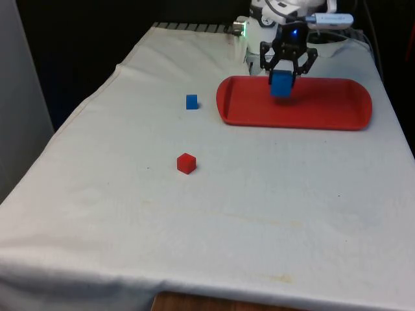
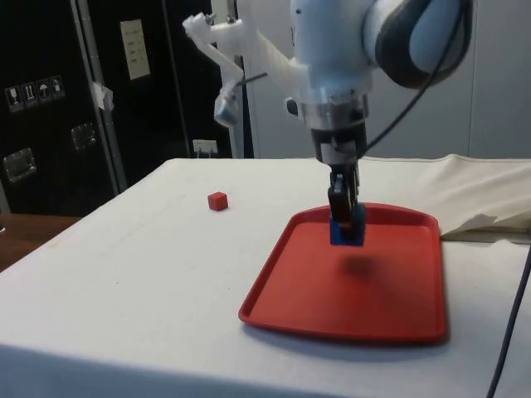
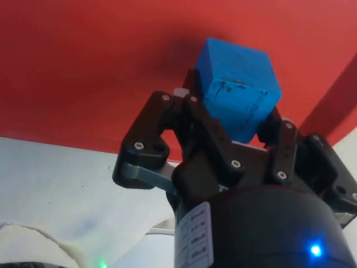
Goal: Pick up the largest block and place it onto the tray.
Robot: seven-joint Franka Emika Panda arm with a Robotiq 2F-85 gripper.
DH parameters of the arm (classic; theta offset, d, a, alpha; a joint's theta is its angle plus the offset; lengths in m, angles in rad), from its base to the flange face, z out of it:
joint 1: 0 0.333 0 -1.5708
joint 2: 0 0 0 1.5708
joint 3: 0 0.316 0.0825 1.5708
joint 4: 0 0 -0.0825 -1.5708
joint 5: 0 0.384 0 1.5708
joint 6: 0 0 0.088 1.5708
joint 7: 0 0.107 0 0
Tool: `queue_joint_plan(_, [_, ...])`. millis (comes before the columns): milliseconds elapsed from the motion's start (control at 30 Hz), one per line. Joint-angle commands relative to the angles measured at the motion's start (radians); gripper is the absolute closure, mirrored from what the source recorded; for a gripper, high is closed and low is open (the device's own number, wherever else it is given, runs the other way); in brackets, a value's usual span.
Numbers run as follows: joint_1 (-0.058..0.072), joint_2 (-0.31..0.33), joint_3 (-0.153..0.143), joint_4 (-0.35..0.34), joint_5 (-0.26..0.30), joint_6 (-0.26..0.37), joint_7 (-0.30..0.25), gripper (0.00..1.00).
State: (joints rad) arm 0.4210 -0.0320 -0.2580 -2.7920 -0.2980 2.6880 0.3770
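Observation:
The large blue block (image 1: 281, 84) hangs just above the red tray (image 1: 337, 110), held between the fingers of my black gripper (image 1: 283, 79). From the side the blue block (image 2: 348, 227) casts a dark shadow on the tray (image 2: 390, 290) floor below it, so it is off the surface. The gripper (image 2: 343, 217) points straight down over the tray's middle. In the wrist view the blue block (image 3: 239, 90) sits clamped in the gripper (image 3: 234, 114), with the red tray (image 3: 83, 67) behind it.
A small blue block (image 1: 191, 102) lies on the white cloth to the front view's left of the tray. A small red block (image 1: 186, 163) lies nearer the camera; the small red block (image 2: 217, 201) is also seen from the side.

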Motion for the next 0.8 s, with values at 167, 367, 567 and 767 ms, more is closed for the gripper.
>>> queue_joint_plan(167, [0.0, 0.059, 0.033, -0.02, -0.029, 0.085, 0.053, 1.0])
queue_joint_plan(367, [-0.002, 0.064, 0.033, -0.016, -0.012, 0.087, 0.038, 0.87])
queue_joint_plan(567, [-0.002, 0.063, 0.036, -0.014, 0.0, 0.083, 0.029, 0.29])
queue_joint_plan(767, [-0.003, 0.055, 0.034, -0.014, -0.004, 0.073, 0.03, 0.0])
